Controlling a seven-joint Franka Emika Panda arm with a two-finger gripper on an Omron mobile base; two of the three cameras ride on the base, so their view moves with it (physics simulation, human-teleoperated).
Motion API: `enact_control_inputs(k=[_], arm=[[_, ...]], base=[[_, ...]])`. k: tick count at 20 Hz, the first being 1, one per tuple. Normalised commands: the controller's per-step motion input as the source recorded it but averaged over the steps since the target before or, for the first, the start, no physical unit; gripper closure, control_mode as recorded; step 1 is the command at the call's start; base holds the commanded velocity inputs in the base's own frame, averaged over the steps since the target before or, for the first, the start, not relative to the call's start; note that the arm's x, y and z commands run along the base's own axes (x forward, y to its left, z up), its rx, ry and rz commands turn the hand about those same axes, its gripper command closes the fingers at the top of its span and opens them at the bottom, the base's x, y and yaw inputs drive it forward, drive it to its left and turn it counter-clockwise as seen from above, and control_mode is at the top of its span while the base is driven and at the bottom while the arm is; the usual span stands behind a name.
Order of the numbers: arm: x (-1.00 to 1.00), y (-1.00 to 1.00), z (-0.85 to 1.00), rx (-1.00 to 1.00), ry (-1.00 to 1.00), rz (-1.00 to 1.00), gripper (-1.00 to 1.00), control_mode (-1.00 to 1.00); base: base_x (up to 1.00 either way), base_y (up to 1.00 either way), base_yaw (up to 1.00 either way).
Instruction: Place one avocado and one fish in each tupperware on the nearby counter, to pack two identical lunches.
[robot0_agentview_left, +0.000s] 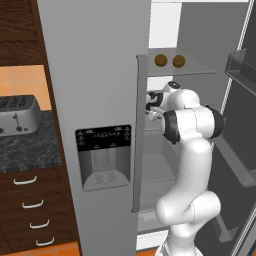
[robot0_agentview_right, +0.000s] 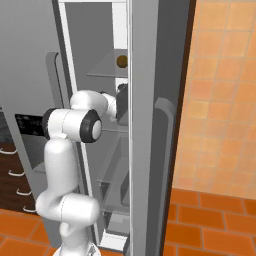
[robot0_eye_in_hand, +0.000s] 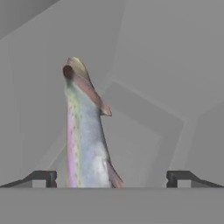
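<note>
Silver-grey fish (robot0_eye_in_hand: 85, 131) with pink side stripe and olive back, between released, wide-spread jaws.

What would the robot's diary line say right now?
place: fridge | gripper: open, facing fish | avocados: on shelf

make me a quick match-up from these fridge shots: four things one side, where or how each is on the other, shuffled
Things:
1. avocados
2. fish
3. toaster
4. gripper

Places or states:
A. on the dark counter, left of the fridge
B. open, fingers spread wide
C. side by side on an upper fridge shelf
D. lying between the fingers, inside the fridge

Pairs: 1-C, 2-D, 3-A, 4-B
</note>
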Motion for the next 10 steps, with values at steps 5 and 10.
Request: enact_control_inputs(k=[5,10], arm=[[0.04,0.14,-0.45,0.00,0.01,0.00,-1.00,-1.00],[-0.09,0.23,-0.45,0.00,0.02,0.00,-1.00,-1.00]], base=[[0.00,0.00,0.00],[0.00,0.00,0.00]])
